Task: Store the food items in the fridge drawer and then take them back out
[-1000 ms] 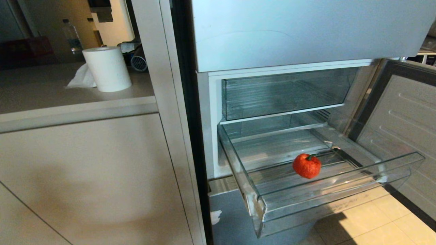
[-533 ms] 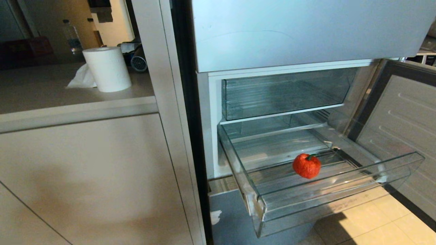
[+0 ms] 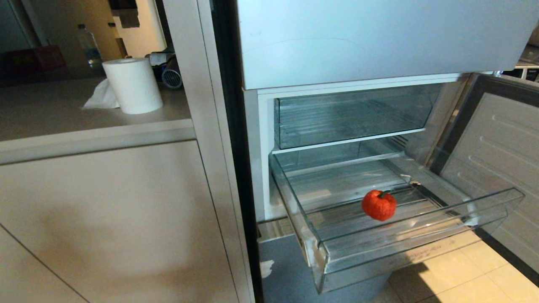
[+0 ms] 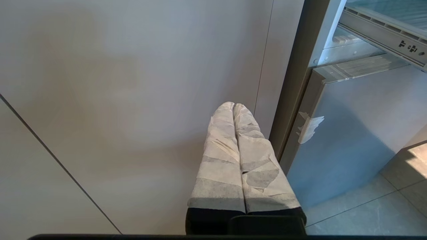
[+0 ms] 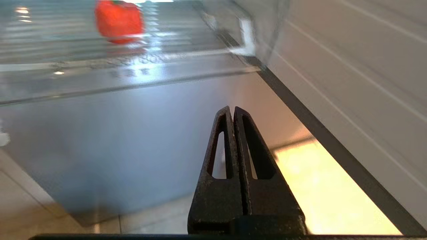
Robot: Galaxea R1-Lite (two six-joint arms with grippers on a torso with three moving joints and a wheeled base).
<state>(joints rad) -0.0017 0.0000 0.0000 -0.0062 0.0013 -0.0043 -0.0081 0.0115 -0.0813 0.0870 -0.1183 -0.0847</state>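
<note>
- A paper towel roll stands on the table at far left, with a clear bottle behind it.
- The left tool is clenched, its 2 taped fingers pressed together before the beige cabinet front, holding nothing.
- The fridge drawer is pulled out under a taller clear drawer.
- 1 red food item lies inside the fridge drawer, near its front wall.
- The right tool is clenched and bare, low before the drawer front, beside the open fridge door.
</note>
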